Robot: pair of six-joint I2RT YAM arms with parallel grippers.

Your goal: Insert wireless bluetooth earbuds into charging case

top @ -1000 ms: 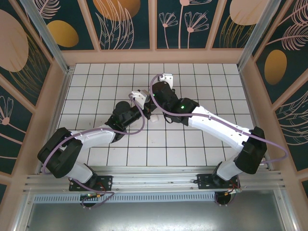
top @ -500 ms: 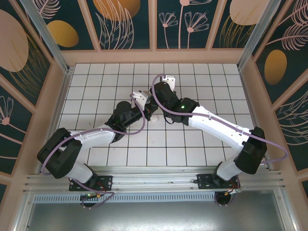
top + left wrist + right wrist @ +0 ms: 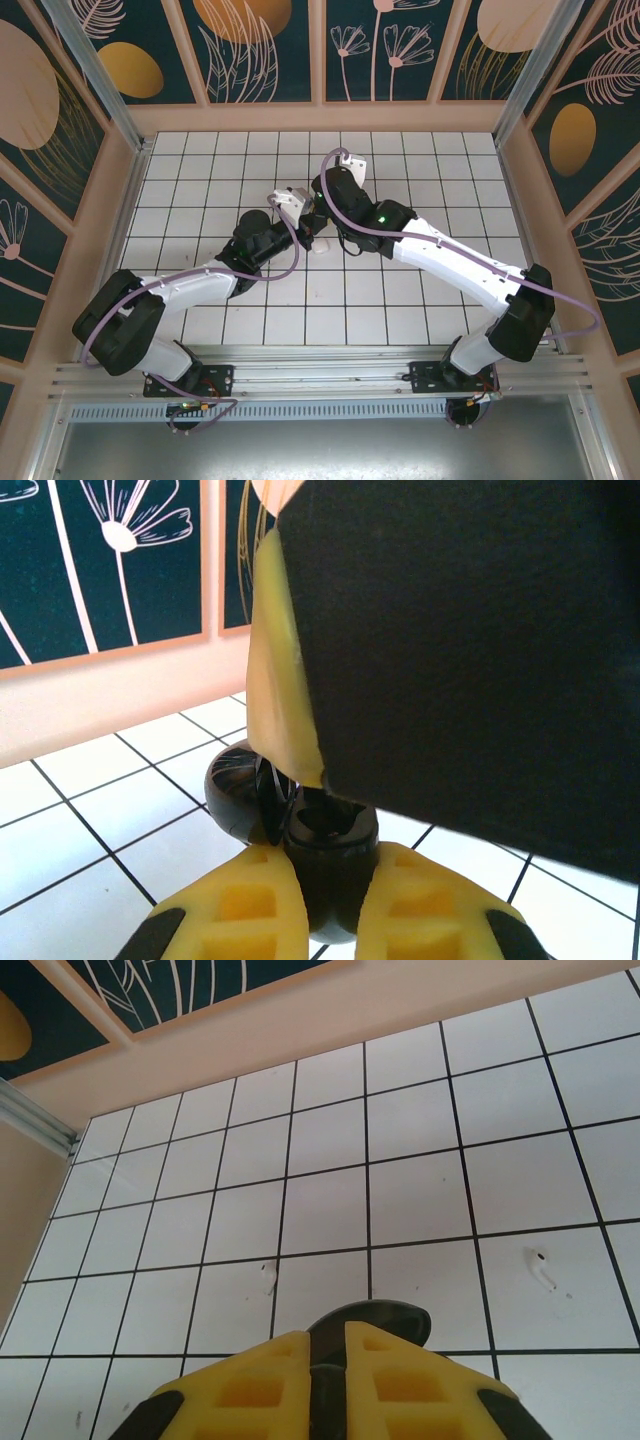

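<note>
Black charging case (image 3: 330, 830) — pinched by left hand (image 3: 328, 870) | right hand (image 3: 328, 1345): cannot tell | 2 white earbuds (image 3: 543, 1270) loose

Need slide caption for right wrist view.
White earbud by a grout line, second white earbud mid-tile, beyond the yellow jaws.

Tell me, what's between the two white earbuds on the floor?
Just bare tiles lie between one earbud and the other earbud, as the right wrist view shows.
</note>
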